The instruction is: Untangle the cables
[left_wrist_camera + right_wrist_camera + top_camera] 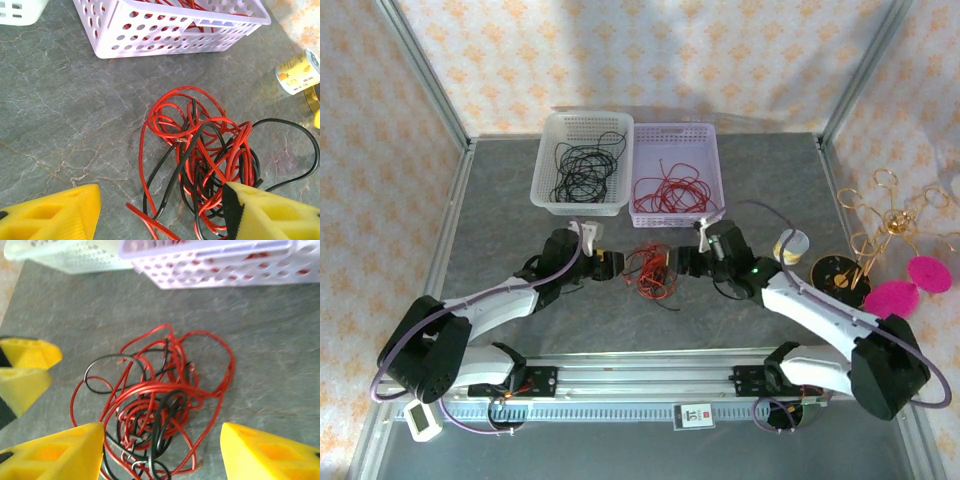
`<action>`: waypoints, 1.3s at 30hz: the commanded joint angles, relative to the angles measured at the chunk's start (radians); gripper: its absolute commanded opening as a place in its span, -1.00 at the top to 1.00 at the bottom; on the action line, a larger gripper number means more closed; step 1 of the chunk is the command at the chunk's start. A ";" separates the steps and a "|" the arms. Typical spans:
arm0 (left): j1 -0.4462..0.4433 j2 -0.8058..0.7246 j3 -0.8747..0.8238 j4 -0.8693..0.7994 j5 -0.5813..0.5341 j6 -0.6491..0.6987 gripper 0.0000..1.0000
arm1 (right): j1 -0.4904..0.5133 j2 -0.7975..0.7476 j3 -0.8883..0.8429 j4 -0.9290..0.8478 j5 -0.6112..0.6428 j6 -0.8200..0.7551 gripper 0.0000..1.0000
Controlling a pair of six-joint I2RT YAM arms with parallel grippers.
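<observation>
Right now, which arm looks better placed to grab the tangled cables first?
Probably the right. The right gripper, open, straddles the cables, which lie roughly centred between its fingers. The left gripper has them off toward one finger.

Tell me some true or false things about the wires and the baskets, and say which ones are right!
1. The tangled cables lie on the table between the two arms. True.
2. The white basket holds red cables. False: it holds black ones; the red ones are in the purple basket.
3. The tangle is all black. False: red and black are mixed together.
4. The left arm's fingers stand apart. True.
5. The gold ornament sits in a basket. False: it stands off to the right, outside both baskets.
</observation>
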 commanded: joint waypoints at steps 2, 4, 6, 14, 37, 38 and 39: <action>-0.011 0.002 0.026 0.006 0.004 0.015 -0.33 | 0.032 0.088 0.042 0.000 0.044 -0.015 -0.15; -0.012 -0.002 0.024 0.001 -0.004 0.016 -0.33 | 0.037 0.109 0.051 0.002 0.058 -0.021 -0.08; -0.013 -0.006 0.023 -0.002 -0.007 0.020 -0.32 | 0.037 0.116 0.054 0.002 0.072 -0.026 -0.01; -0.026 -0.001 0.030 0.004 0.001 0.036 -0.33 | 0.038 0.088 0.071 -0.037 0.113 -0.049 0.60; -0.125 -0.154 0.058 0.262 0.151 0.086 -0.43 | 0.039 -0.094 0.413 -0.155 0.046 -0.105 1.00; -0.130 -0.153 0.071 0.269 0.157 0.091 -0.44 | 0.039 -0.090 0.437 -0.161 0.039 -0.107 1.00; -0.133 -0.153 0.082 0.270 0.161 0.095 -0.45 | 0.039 -0.087 0.458 -0.164 0.032 -0.110 1.00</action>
